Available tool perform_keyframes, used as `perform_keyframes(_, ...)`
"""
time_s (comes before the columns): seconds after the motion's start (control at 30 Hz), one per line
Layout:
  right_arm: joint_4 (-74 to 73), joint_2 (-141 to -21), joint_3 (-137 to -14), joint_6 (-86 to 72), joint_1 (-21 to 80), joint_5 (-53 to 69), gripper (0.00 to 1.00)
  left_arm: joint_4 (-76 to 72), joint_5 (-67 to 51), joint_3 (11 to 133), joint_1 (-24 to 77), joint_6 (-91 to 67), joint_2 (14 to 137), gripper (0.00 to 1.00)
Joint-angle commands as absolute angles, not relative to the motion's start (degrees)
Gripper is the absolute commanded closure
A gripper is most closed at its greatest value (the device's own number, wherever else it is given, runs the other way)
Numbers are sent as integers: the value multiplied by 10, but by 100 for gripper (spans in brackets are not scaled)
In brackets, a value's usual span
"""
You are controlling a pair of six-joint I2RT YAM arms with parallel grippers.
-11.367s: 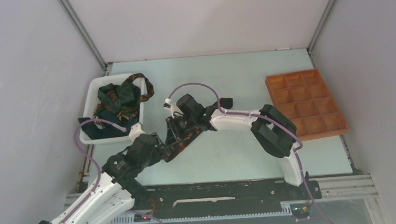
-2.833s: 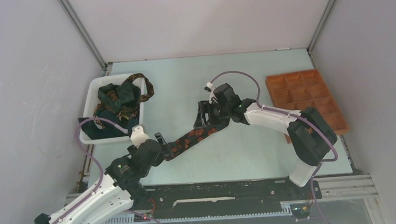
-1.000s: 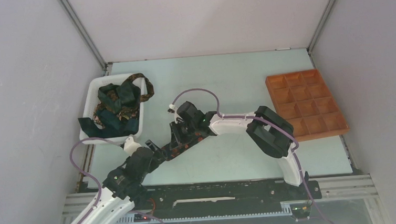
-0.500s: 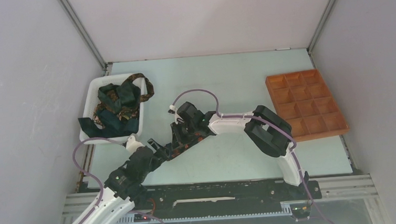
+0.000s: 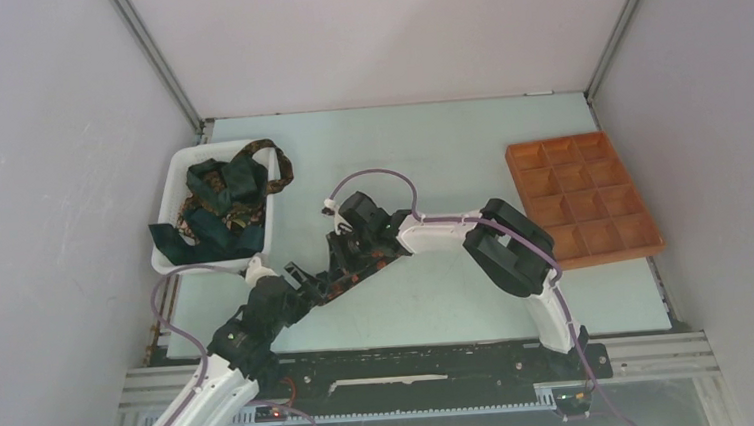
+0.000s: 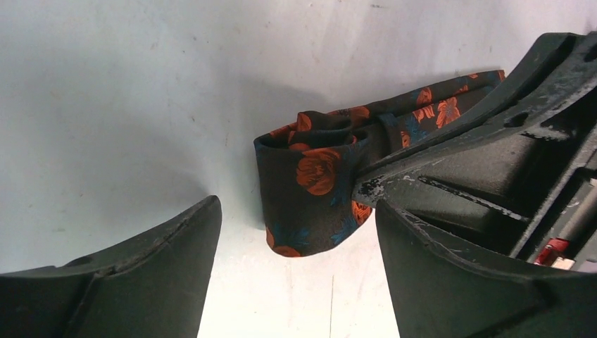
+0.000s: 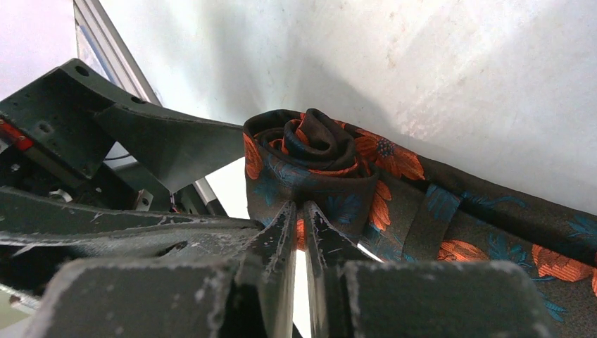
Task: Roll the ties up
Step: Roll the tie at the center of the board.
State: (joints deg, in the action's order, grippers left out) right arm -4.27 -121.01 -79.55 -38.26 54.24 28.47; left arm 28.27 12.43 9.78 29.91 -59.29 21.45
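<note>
Bin (image 5: 271,225): white, just beyond and slightly to the left of the left end effector (image 6: 296,204), on the tabletop (image 5: 449,148).
Ties (image 5: 220,199): a tangled dark green and brown heap in the bin, one strand draped over its right wall.
Left end effector: fingers spread wide and holding nothing. It sits low over the tabletop, with the roll just ahead of the gap and nearer its right finger (image 6: 450,282).
Tie (image 6: 317,186): black with orange-red flowers and blue leaves. One end is wound into a loose coil lying on the tabletop between the two end effectors. The unrolled length runs flat from the coil, passing under the right end effector (image 7: 299,211).
Right end effector: fingers drawn narrow, holding nothing, their tips against the outer layer of the coil at its near edge; orange fabric shows in the slit between them. The coil's spiral is just beyond the fingertips.
Gap between end effectors: small; each one shows in the other's wrist view, close beside the coil.
Tray (image 5: 580,194): orange-brown, with a grid of compartments, well to the right of the right end effector.
</note>
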Motion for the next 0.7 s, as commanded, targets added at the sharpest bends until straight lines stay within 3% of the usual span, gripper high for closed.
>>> perform_keyframes(0.0,-57,-1234,-802,-363,536,268,89,220,78,82,276,-564,225,15)
perform_keyframes(0.33,-60,-1241,-801,-360,533,274,90,150,39,48,236,-554,255,19)
perform_keyframes(0.67,-59,-1245,-801,-360,528,280,92,88,20,23,228,-554,299,35)
